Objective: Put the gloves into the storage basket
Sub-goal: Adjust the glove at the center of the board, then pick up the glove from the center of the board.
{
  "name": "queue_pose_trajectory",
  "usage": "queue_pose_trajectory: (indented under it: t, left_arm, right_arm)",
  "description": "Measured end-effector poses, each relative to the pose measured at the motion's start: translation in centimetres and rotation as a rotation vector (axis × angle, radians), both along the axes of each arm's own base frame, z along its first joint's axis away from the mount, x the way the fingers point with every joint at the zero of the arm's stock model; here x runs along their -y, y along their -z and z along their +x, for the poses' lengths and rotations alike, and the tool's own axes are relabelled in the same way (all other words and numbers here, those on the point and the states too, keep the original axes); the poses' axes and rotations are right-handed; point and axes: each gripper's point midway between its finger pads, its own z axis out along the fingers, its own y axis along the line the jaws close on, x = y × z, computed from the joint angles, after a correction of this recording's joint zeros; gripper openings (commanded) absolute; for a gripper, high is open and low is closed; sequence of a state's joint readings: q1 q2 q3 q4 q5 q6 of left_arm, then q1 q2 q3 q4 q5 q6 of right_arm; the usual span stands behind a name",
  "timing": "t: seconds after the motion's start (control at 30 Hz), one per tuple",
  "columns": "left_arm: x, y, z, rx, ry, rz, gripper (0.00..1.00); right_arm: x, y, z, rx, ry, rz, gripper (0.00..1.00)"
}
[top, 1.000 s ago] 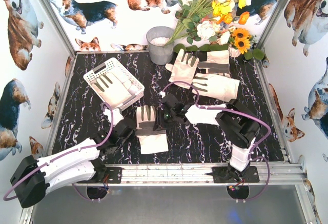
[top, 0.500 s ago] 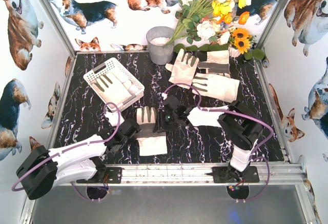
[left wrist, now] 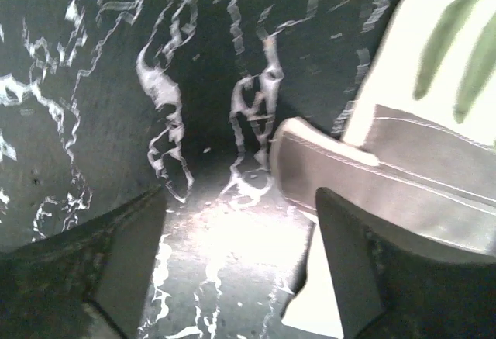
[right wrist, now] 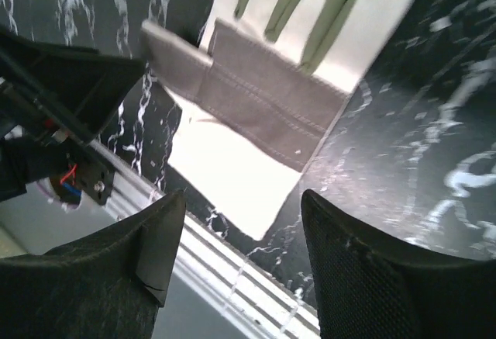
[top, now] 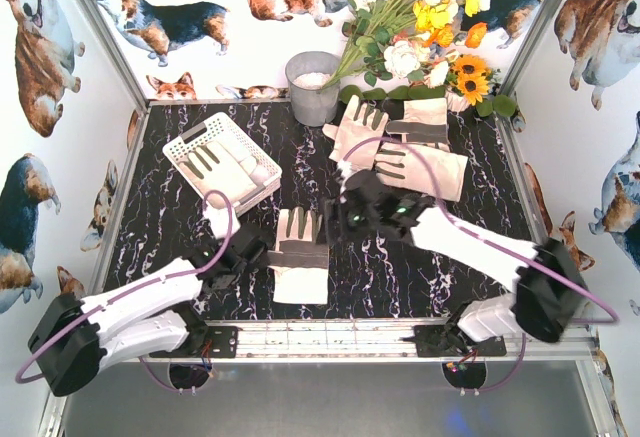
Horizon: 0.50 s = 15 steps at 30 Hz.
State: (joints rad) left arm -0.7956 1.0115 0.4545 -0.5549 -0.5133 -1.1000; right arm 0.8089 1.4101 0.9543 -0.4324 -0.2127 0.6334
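On the marbled table (top: pixel 165 222), left gripper (left wrist: pixel 240 199) and right gripper (right wrist: pixel 242 201) spread jaws wide, empty, beside a glove (top: pixel 298 265).

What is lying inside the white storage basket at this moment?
Inside the storage basket lies a cream-white glove with grey finger strips, covering most of the floor. Whether a second glove lies there too cannot be told; anything beneath is hidden.

No readable text, label, brand, number or sign appears in any view; the corgi pictures on the enclosure walls (top: pixel 40 47) carry no lettering.
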Motion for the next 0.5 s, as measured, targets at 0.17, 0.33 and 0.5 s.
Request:
queue_pose_trajectory:
  t: [0.17, 0.33, 0.5]
  left_arm:
    - [1.8, -6.7, 2.8, 0.109, 0.067, -0.033, 0.94]
    - [1.3, -12.6, 6.0, 0.207, 0.092, -0.036, 1.0]
    - [-2.5, -13.7, 8.1, 0.218, 0.084, 0.017, 1.0]
  right_arm:
    - [4.8, -4.4, 3.0, 0.17, 0.109, -0.03, 0.71]
    - [11.7, -5.3, 6.9, 0.242, 0.262, -0.157, 0.71]
    - [16.3, -4.8, 10.5, 0.276, 0.341, -0.287, 0.71]
